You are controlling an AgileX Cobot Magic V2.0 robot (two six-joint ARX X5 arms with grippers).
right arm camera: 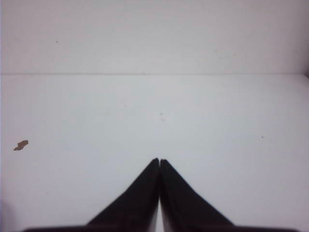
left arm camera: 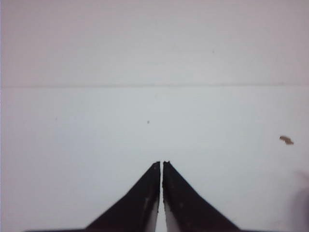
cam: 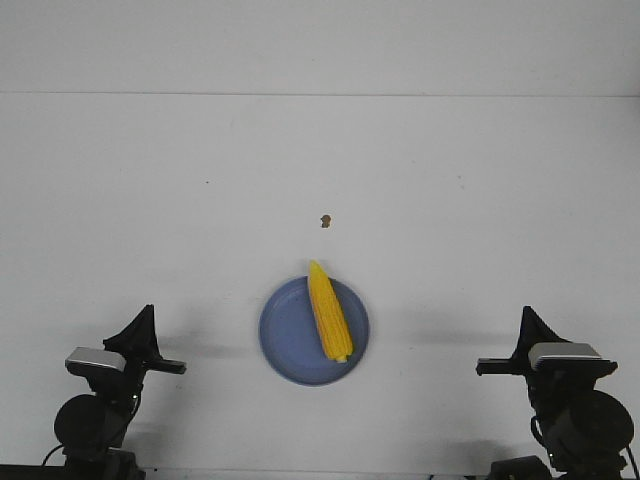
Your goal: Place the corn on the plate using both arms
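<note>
The yellow corn cob (cam: 328, 313) lies on the round blue plate (cam: 285, 335) at the table's front middle, its pointed end away from me and reaching the far rim. My left gripper (cam: 148, 313) is raised at the front left, shut and empty, well left of the plate. In the left wrist view its tips (left arm camera: 161, 163) are closed over bare table. My right gripper (cam: 526, 315) is raised at the front right, shut and empty, well right of the plate. In the right wrist view its tips (right arm camera: 159, 160) are closed. Neither wrist view shows corn, only a sliver of the plate.
A small brown speck (cam: 325, 221) lies on the white table beyond the plate; it also shows in the left wrist view (left arm camera: 286, 140) and in the right wrist view (right arm camera: 21, 145). The table's far edge meets a white wall.
</note>
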